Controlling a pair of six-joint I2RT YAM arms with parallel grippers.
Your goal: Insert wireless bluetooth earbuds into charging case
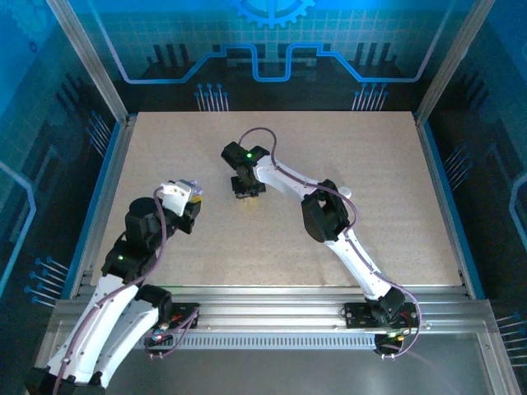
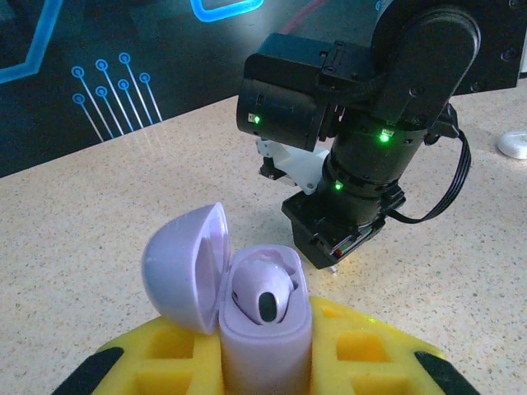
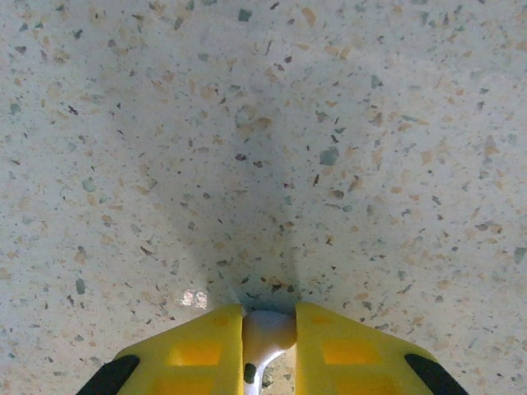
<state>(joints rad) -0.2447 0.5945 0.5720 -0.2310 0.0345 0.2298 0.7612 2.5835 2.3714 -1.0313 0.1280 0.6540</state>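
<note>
My left gripper (image 2: 265, 341) is shut on a lavender charging case (image 2: 265, 358), held upright between its yellow fingers. The case's lid (image 2: 183, 267) hangs open to the left, and one lavender earbud (image 2: 265, 292) sits in the case. From above, this gripper (image 1: 186, 200) is at the table's left with the case (image 1: 191, 188) at its tip. My right gripper (image 3: 269, 319) points straight down at the tabletop, shut on a small pale earbud (image 3: 265, 331) pinched between its yellow fingers. From above, the right gripper (image 1: 247, 191) is at mid-table.
A small white object (image 1: 344, 192) lies on the speckled table beside the right arm's elbow; it also shows at the far right edge of the left wrist view (image 2: 512, 145). The right arm's black wrist (image 2: 354, 164) stands close in front of the held case.
</note>
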